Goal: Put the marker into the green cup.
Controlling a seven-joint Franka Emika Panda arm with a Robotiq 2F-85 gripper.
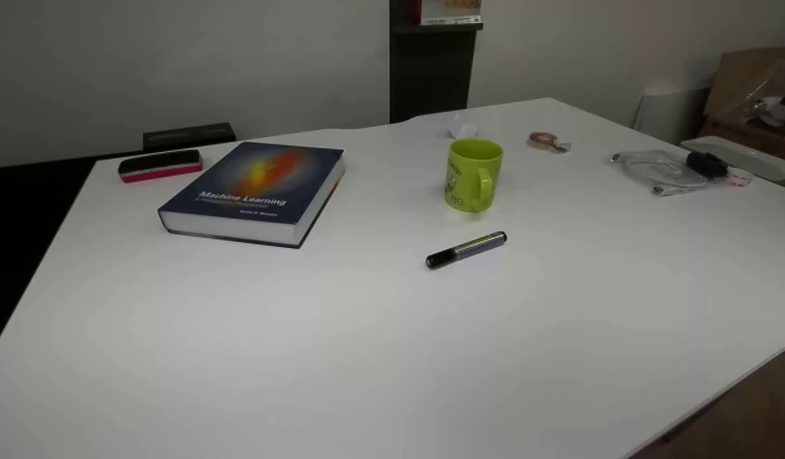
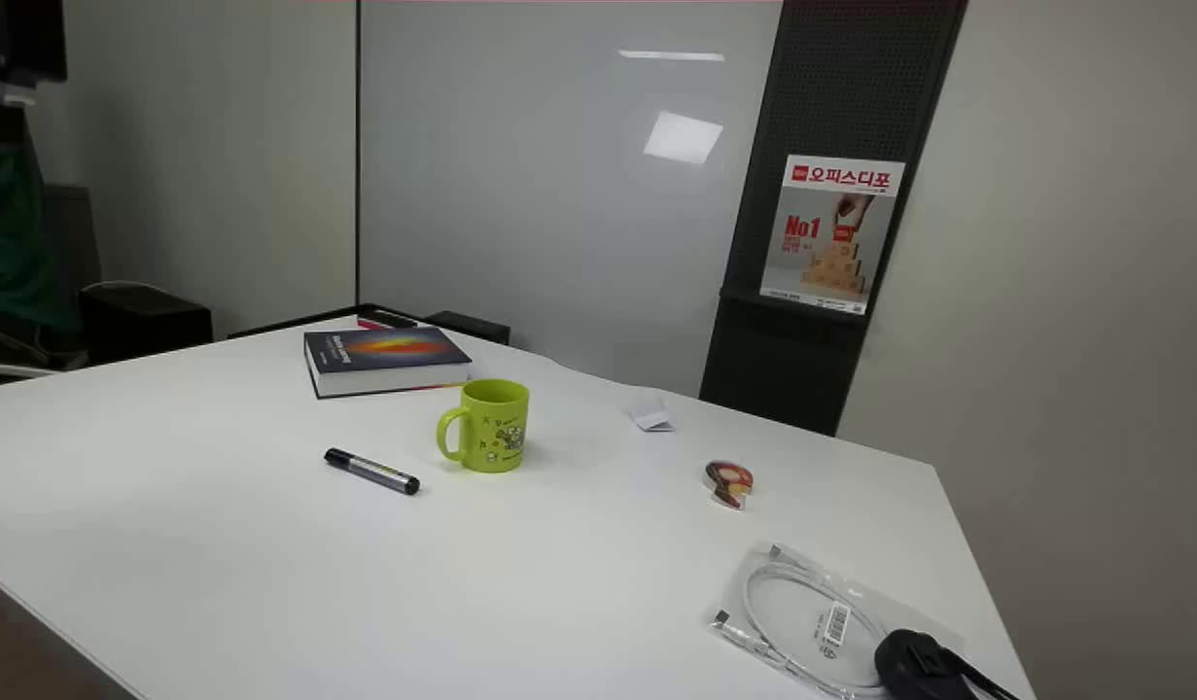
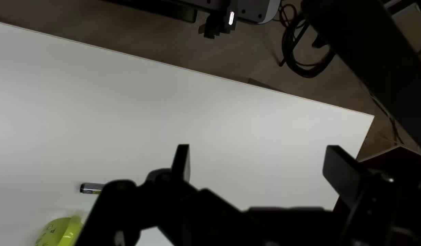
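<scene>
The gripper [image 3: 260,164] is sitting closest, around five o'clock in the wrist view, and its two fingers [image 3: 340,167] are standing wide apart, released, with the white table [image 3: 251,136] showing in the gap. At about nine o'clock from that gap, the marker [image 3: 91,188] is peeking out, and the gripper is hiding the rest of it. The green cup [image 3: 54,232] is showing in part at about eight o'clock from there. In an exterior view, the cup is standing upright on the table, and the marker is lying flat near it, at six o'clock, with its longer black end [image 1: 440,257] pointing between eight and nine. The cup's handle [image 1: 486,189] is pointing to about five. A big blue book [image 1: 252,191] is lying at nine o'clock from the cup, and a black and pink thing [image 1: 161,166] is resting near the book, between nine and ten from it. A small white scrap [image 1: 462,129] is sitting at twelve from the cup, a small brown ring [image 1: 542,141] is lying at two, and a clear bag with a cable [image 1: 660,185] and a black lump [image 1: 706,164] are lying at three. In an exterior view, a poster [image 2: 831,233] is showing at two o'clock from the cup.
</scene>
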